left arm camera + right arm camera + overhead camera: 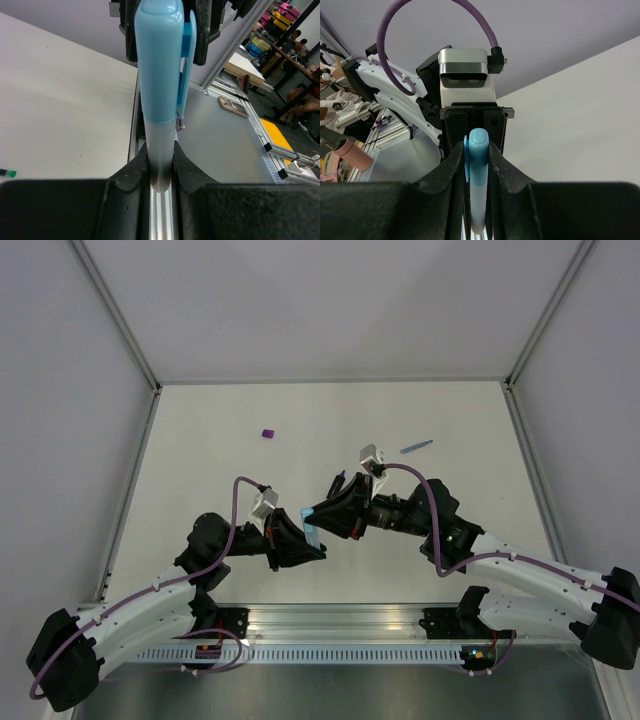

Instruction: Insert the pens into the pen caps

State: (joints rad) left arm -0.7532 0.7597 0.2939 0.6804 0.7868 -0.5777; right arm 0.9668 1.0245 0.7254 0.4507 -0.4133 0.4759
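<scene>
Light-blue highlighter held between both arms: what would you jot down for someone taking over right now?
Left fingers and right fingers: both shut on the light-blue highlighter.
Its cap looks seated, so this pen seems done.
Purple cap and thin blue pen lie apart on the table, not yet joined to anything.
Left: release the highlighter, then cap the remaining pens.

We're looking at a left arm (140,605) and right arm (540,570) with white shells and chunky black joints. Each has a purple cable (489,34) looping up to a little silver camera (465,67) at the wrist. Fingers (435,180) are plain matte black with rounded edges.
</scene>
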